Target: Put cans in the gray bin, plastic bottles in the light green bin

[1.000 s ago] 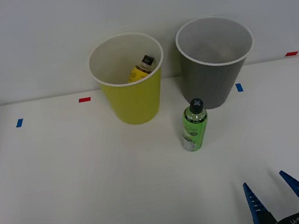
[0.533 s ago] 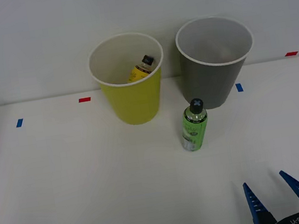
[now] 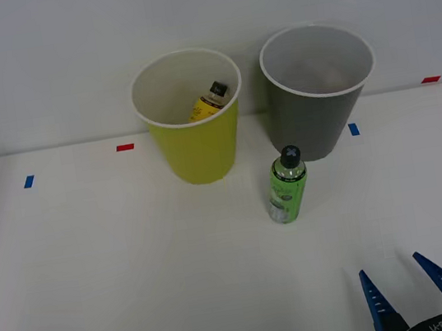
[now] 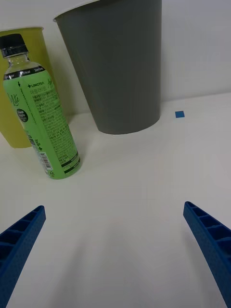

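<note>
Green-labelled bottle (image 3: 288,189) upright on table (image 3: 96,276), just in front of gray bin (image 3: 320,105) and beside light green bin (image 3: 196,140). Yellow-labelled bottle (image 3: 209,102) already lying inside light green bin. Right gripper (image 3: 413,291) near table edge, spread wide, empty, well short of upright bottle; probably lining up an approach.
</note>
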